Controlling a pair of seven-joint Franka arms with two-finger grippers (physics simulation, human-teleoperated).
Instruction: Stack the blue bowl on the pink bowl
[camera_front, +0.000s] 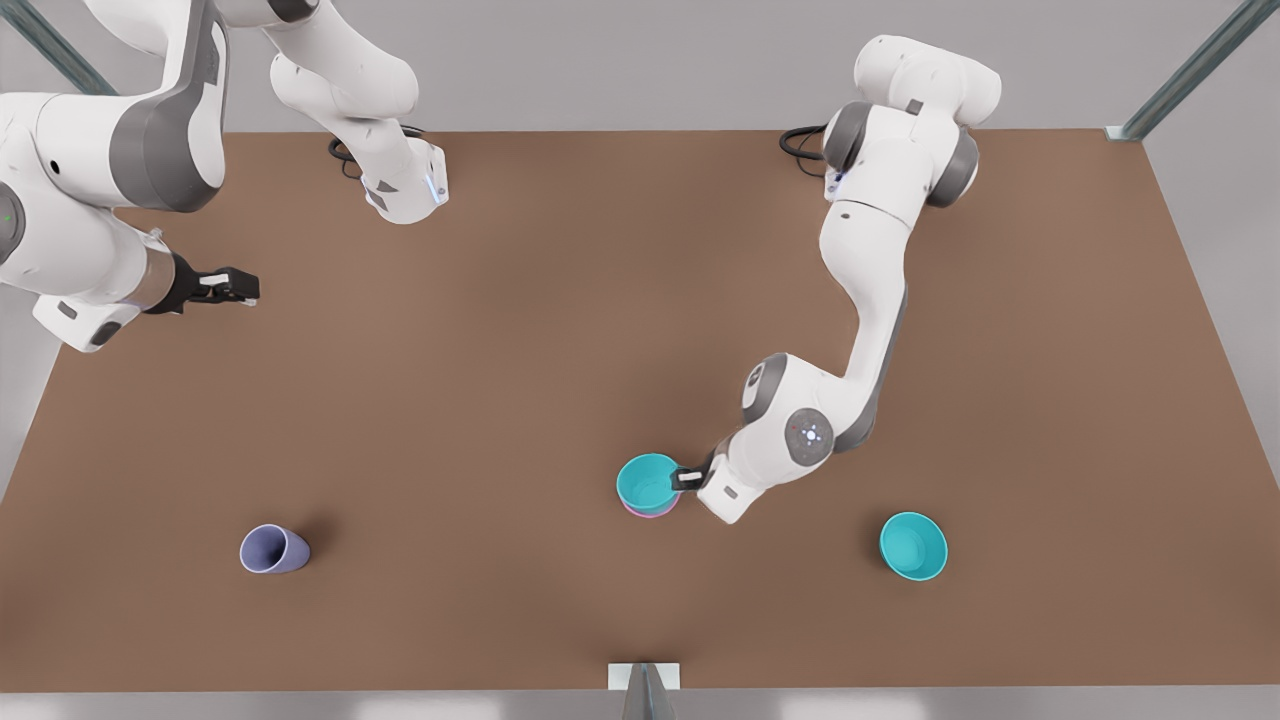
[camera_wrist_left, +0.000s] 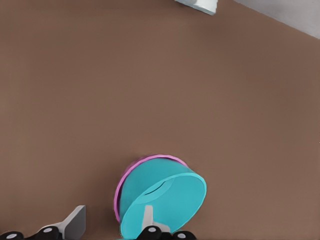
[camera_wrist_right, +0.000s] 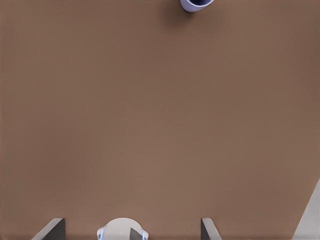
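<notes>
Brown table (camera_front: 560, 330) | blue bowl (camera_front: 648, 482) nested in pink bowl (camera_front: 650, 513), lower centre of front view | left end effector (camera_front: 688, 477) fingers apart, straddling blue bowl's rim | right end effector (camera_front: 232, 287) waits upper left, fingers apart | lavender cup (camera_front: 272, 549) lower left | second teal bowl (camera_front: 912, 546) lower right

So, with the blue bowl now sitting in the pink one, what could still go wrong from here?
1. In the left wrist view the teal plastic blue bowl looks tilted inside the pink plastic bowl; it may settle crooked.
2. The left gripper has one finger inside the blue bowl and one outside; lifting away could drag the rim and shift both bowls.
The right gripper waits far off.
</notes>
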